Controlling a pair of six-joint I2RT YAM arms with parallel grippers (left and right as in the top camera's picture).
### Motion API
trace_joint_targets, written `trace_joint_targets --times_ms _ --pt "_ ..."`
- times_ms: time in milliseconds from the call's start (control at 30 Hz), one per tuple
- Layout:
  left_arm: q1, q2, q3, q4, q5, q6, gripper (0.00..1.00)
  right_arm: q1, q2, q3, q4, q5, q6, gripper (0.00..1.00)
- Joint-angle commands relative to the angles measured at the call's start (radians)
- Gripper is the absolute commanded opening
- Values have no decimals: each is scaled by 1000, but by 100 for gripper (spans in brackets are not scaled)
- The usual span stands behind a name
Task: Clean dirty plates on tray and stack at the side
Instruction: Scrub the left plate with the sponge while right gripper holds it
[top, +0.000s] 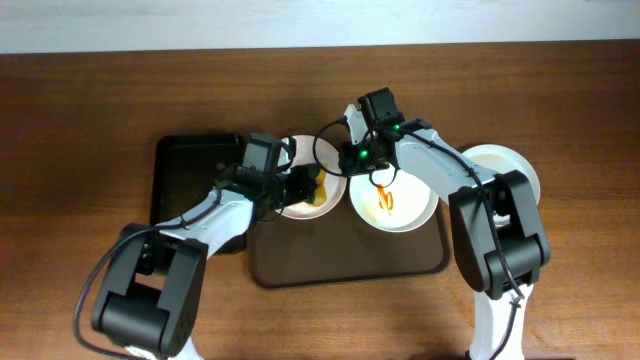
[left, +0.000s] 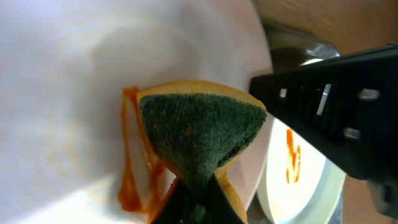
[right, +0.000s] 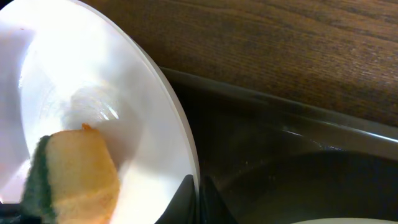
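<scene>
Grip: your left fingers (left: 186, 208) are clamped on the sponge (left: 199, 134), with its green scouring face toward the camera and the yellow foam behind.
Hold: your right fingers (right: 214, 202) are pinched together on the rim of the first plate (right: 155, 112), steadying it.
Sponge position: inside the first plate, against its white inner surface and not far from the rim your right fingers hold.
First plate: it sits over the rear left part of the brown tray (top: 340, 262); you cannot tell whether it lies flat or is tipped up. An orange smear (left: 130, 180) lies just beside the sponge, so it looks only partly wiped.
Second plate (top: 412, 214): on the brown tray, just to the right of the first. It has an orange streak (top: 386, 198) in the middle and looks unwiped.
Third plate (top: 510, 165): off the tray on the table (top: 560, 90), at the right. It is partly hidden by your right arm, and the part that shows is plain white.
Black tray (top: 190, 175): left of the brown one and partly under your left arm, with nothing on the part in view.
Progress: by the look of it, one plate is done and set aside, one is mid-scrub and one is waiting.
Left to do: clear the smear, move the first plate onto the third, then do the same with the second.
</scene>
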Motion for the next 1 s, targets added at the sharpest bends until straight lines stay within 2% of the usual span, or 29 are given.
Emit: trace_joint_targets --times_ms 0,33,133,367,433,500,567,633,767,867,967 --pt "-1 88 18 12 -55 -6 0 5 13 13 -3 6 11 4" --pt "-1 97 18 14 -95 -2 0 5 13 13 -3 6 11 4" --pt "0 93 18 12 -225 132 0 5 13 13 -3 6 11 4" --pt "71 -32 21 -47 -333 153 0 5 13 13 -23 7 11 4" --pt "75 -45 21 -102 -320 153 0 5 13 13 -26 10 11 4" --pt "75 -86 21 -156 -195 197 0 5 13 13 -26 10 11 4" --pt "75 -154 21 -179 -151 220 0 5 13 13 -29 10 11 4" --pt "76 -239 21 -185 -165 233 0 5 13 13 -33 10 11 4" --pt "98 -362 21 -256 -351 239 0 5 11 15 -44 5 11 4" --pt "143 -366 19 -365 -346 238 0 5 -38 26 -66 11 6 4" --pt "143 -364 18 -369 -223 243 0 5 -84 28 -74 43 8 4"
